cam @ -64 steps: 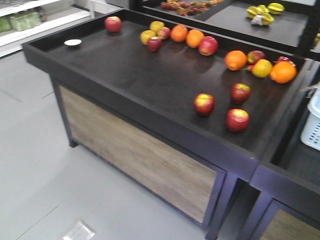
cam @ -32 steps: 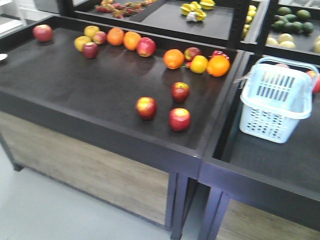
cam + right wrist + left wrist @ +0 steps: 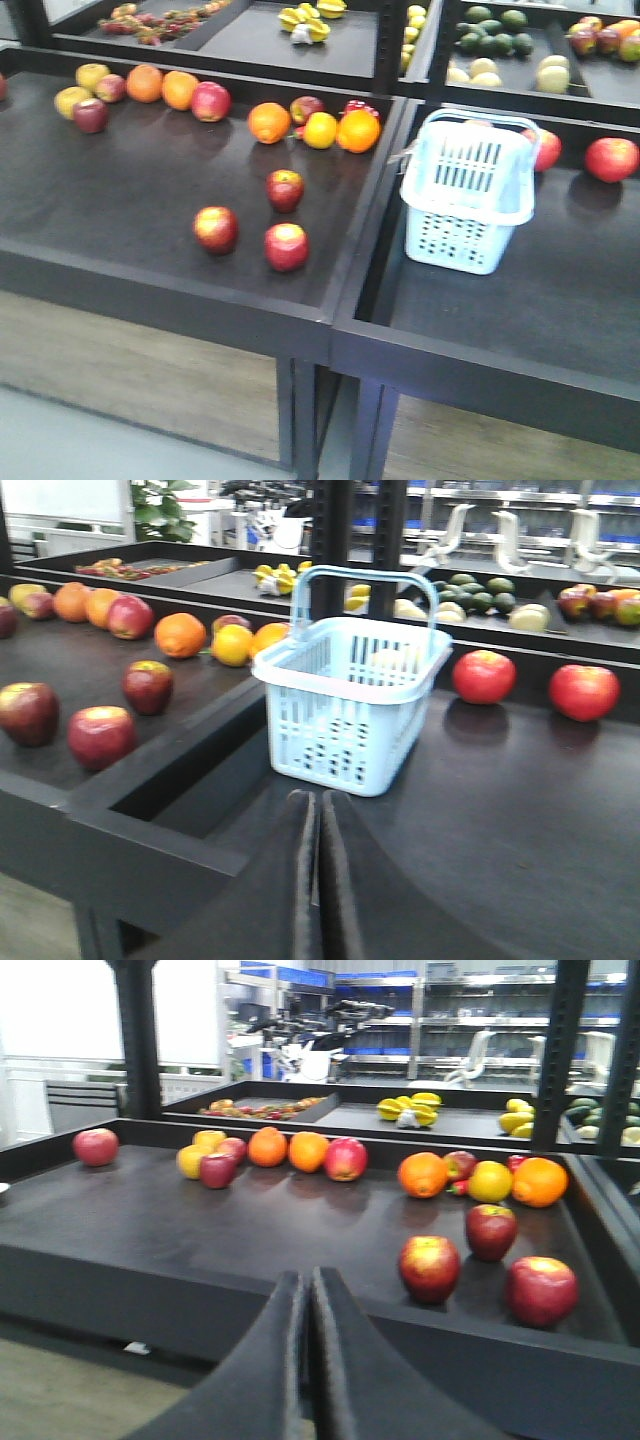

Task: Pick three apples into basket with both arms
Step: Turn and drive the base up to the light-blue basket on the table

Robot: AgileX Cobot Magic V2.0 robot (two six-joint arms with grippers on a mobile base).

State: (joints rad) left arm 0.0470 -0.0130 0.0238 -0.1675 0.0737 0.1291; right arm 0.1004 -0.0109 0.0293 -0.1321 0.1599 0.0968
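Three dark red apples with yellow tops lie grouped near the front right of the left black tray: one [image 3: 215, 228], one [image 3: 286, 246] and one behind [image 3: 285, 189]. The left wrist view shows them at right, apple [image 3: 430, 1268], apple [image 3: 541, 1290], apple [image 3: 491, 1231]. The pale blue basket [image 3: 455, 235] stands upright in the right tray, close to the divider. My left gripper [image 3: 305, 1280] is shut and empty, short of the tray's front wall. My right gripper [image 3: 318, 798] is shut and empty, in front of the basket [image 3: 330, 735]. Neither gripper appears in the front view.
A row of oranges [image 3: 269, 122], yellow fruit and other apples lines the back of the left tray. Two red apples [image 3: 611, 159] lie right of the basket. A raised black divider [image 3: 375, 215] separates the trays. Shelves with more fruit stand behind.
The front view has swung to the right: the three apples have slid left in the frame and the basket, at the frame's edge a second ago, now stands in full view.
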